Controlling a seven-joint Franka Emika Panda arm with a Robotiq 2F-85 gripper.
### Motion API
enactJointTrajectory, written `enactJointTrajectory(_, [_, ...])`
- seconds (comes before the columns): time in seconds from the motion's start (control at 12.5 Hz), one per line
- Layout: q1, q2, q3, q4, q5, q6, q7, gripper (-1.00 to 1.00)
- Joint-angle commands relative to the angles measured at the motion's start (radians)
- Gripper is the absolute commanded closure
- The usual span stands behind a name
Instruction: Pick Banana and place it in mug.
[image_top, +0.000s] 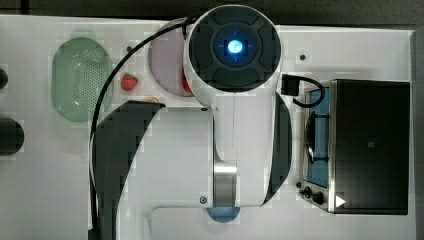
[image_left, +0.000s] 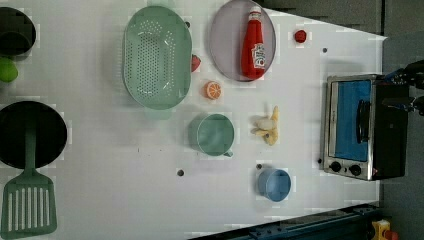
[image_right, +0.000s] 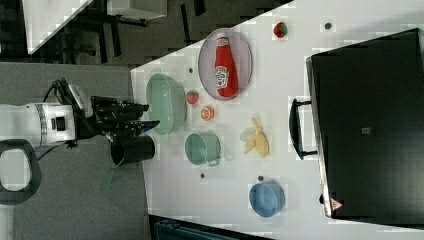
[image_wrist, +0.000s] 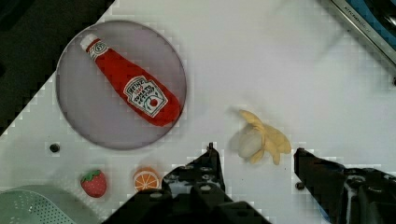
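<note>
While the pincer (image_wrist: 254, 161) gapes, the banana (image_wrist: 259, 138) lies free — beside the mug (image_left: 215, 134).

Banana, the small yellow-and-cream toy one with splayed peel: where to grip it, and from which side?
Probably from straight above. The pale yellow and cream toy banana lies flat on the white table, apart from the pale green mug, with bare table around it. Close the open gripper across the cream middle, where the body looks narrowest; the splayed peel strips look too thin to hold.

table (image_left: 125, 190): smooth matt white | toaster oven (image_left: 350, 125): shiny metal | basket (image_left: 157, 57): perforated plastic
</note>
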Motion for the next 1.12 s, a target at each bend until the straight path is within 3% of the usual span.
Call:
enactJointTrajectory(0.08, [-0.014, -0.393, -0.053, -0.222, 0.006, -0.248, -0.113, -0.56])
enactJointTrajectory(0.16, [-0.014, -0.389, -0.053, -0.233, 0.006, -0.247, -0.113, -0.93])
enactJointTrajectory(0.24, [-0.014, -0.379, -0.053, -0.251, 0.006, -0.242, -0.114, -1.0])
enactJointTrajectory(0.72, [-0.013, -0.239, -0.052, -0.428, 0.006, 0.082, -0.141, -1.0])
enactJointTrajectory(1.12, [-0.014, -0.055, -0.053, -0.548, 0.006, 0.421, -0.431, -1.0])
